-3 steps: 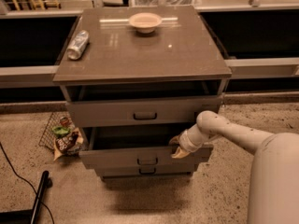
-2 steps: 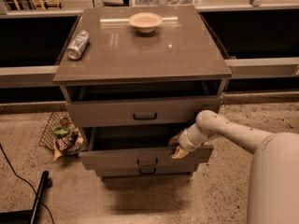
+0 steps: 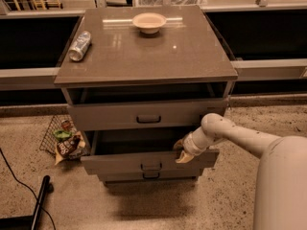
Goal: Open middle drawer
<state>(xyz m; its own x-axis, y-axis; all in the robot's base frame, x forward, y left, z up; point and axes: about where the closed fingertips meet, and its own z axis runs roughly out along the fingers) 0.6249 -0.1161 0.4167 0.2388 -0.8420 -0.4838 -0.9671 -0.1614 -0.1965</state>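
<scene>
The middle drawer (image 3: 125,163) is left half open if the tool (image 3: 182,155) at its front edge, its grip not discernible, is pulled loose.

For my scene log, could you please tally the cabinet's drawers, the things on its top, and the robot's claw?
Drawers: 3 (top drawer, middle drawer, bottom drawer)
Bowls: 1 (bowl)
Cans: 1 (can)
Claws: 1 (claw, at the middle drawer's front, right of its handle)
Total: 6
</scene>
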